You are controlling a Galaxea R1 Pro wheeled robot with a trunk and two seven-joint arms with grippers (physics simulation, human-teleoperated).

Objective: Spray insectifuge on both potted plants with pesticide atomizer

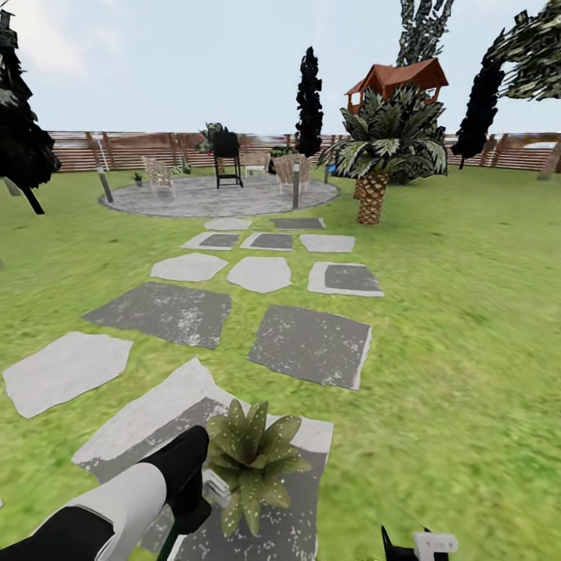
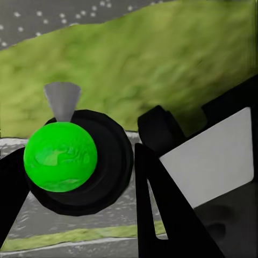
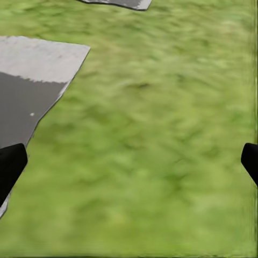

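Note:
One potted plant (image 1: pixel 251 456), a rosette of pointed green leaves, stands on the nearest stepping stone (image 1: pixel 148 421) at the bottom of the head view. My left gripper (image 1: pixel 196 506) hangs just left of it, almost touching the leaves. In the left wrist view the left gripper (image 2: pixel 75 172) is shut on the pesticide atomizer (image 2: pixel 102 161), whose round black body carries a green dome and a grey cone; a white boxy part of my own body sits beside it. A small white part (image 1: pixel 218 491) of my left gripper shows near the plant. Far off, a second small potted plant (image 1: pixel 138 178) sits by the patio. My right gripper (image 3: pixel 129 161) hangs open over grass.
Grey stepping stones (image 1: pixel 312 343) lead to the round paved patio (image 1: pixel 195 199), which holds a black grill (image 1: pixel 227 156), chairs (image 1: pixel 160 173) and bollards (image 1: pixel 104 185). A palm (image 1: pixel 382 156) stands right of the path. The brown slatted fence (image 1: pixel 117 149) closes the lawn behind.

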